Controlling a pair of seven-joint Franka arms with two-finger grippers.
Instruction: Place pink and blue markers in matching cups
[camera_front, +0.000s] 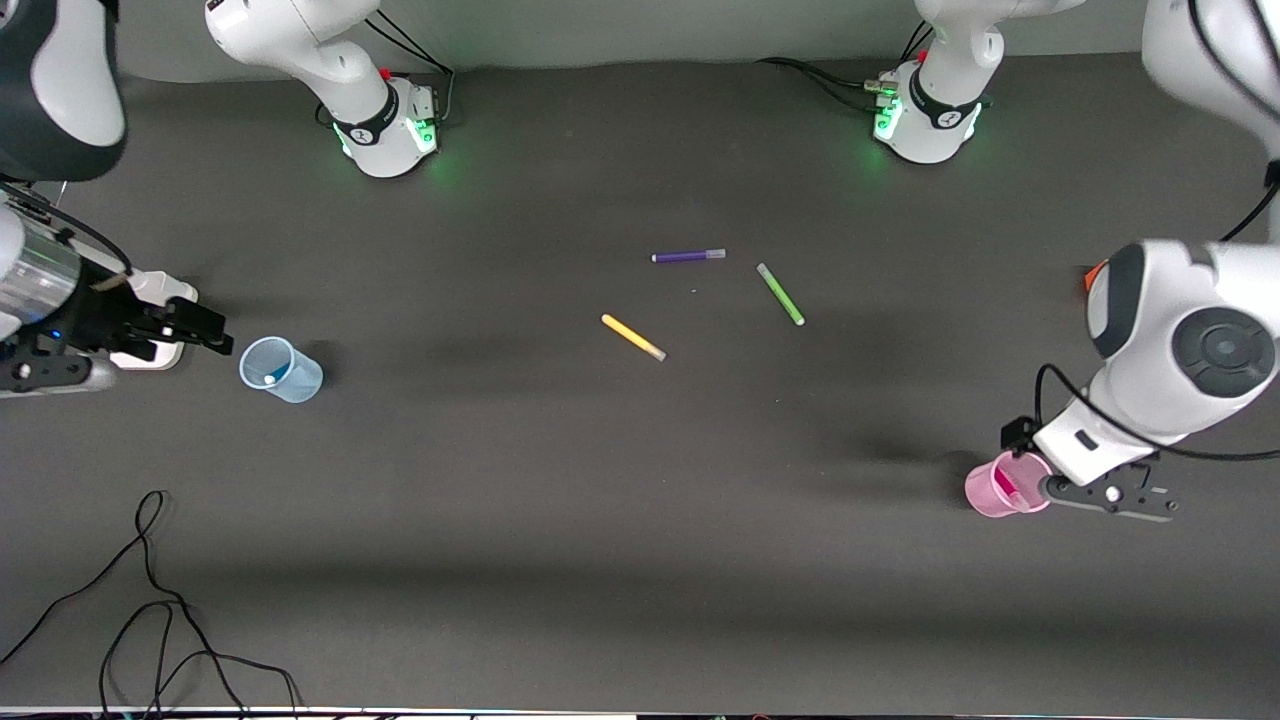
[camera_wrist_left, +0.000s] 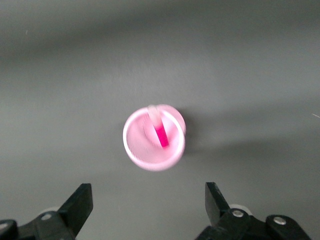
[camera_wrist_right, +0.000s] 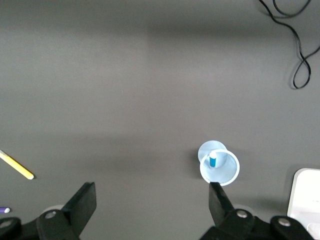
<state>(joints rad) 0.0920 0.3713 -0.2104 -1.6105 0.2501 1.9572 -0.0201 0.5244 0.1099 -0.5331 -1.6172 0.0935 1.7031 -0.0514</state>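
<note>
The pale blue cup (camera_front: 281, 370) stands toward the right arm's end of the table with the blue marker (camera_front: 270, 378) upright inside it. They also show in the right wrist view, the cup (camera_wrist_right: 226, 173) and the marker (camera_wrist_right: 213, 160). My right gripper (camera_front: 200, 332) is open and empty beside that cup (camera_wrist_right: 151, 200). The pale pink cup (camera_front: 1000, 490) stands toward the left arm's end with the pink marker (camera_front: 1004, 484) inside it. The left wrist view shows the cup (camera_wrist_left: 145, 150) and marker (camera_wrist_left: 162, 136). My left gripper (camera_front: 1060, 462) is open and empty beside the pink cup (camera_wrist_left: 148, 202).
A purple marker (camera_front: 688, 256), a green marker (camera_front: 780, 293) and a yellow marker (camera_front: 633, 337) lie mid-table. A black cable (camera_front: 150, 600) loops at the table's edge nearest the front camera. A white block (camera_front: 150, 290) sits by the right gripper.
</note>
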